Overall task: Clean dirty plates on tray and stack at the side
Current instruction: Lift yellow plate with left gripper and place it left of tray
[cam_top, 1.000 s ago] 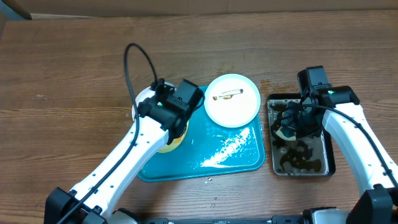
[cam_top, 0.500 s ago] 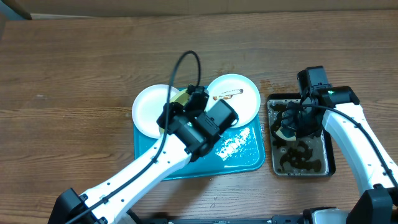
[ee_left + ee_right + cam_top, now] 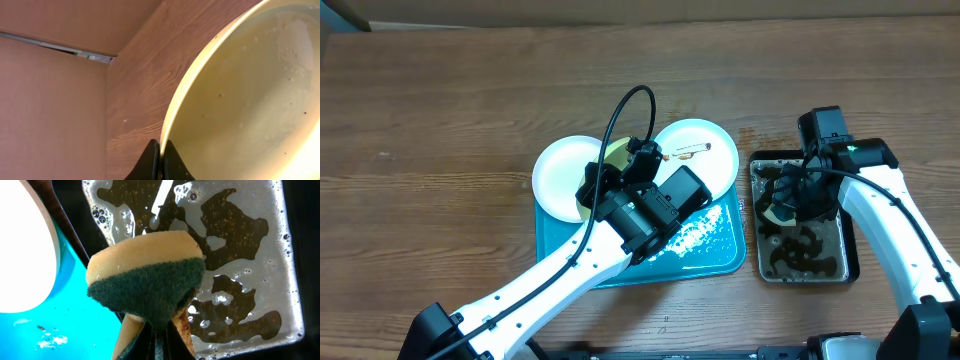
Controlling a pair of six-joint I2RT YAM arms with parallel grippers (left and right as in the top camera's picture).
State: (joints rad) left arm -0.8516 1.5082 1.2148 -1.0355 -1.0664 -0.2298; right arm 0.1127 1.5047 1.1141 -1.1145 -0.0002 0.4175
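**A:** From overhead, where are the plates?

**B:** Mid-desk, nearer the far edge. A white plate (image 3: 558, 178) overhangs the tray's (image 3: 715, 255) far-left corner, and the smeared plate (image 3: 698, 160) sits at its far-right corner. Between them the left gripper (image 3: 632, 165) holds the yellow plate (image 3: 611, 157). I judge it is raised off the tray.

**A:** And towards the right edge?

**B:** The right gripper (image 3: 785, 195) hangs over the black tray (image 3: 840, 262) with a sponge (image 3: 778, 212). That looks like a sensible spot for wetting it.

**A:** Left wrist?

**B:** The fingers (image 3: 150, 159) are pinched together on the yellow plate's rim. An edge grip leaves the face free. The face carries a few dark specks. Beyond it are bare desk (image 3: 140, 75) and a cardboard wall (image 3: 50, 100).

**A:** Right wrist?

**B:** The jaws are clamped on the folded sponge, with the green scouring side outward and yellow foam behind. Below it the black tray holds murky brown water (image 3: 240, 255) with bubbles. On the left, the blue tray's wet floor shows foam flecks and crumbs, and the smeared plate's edge is just beside it.
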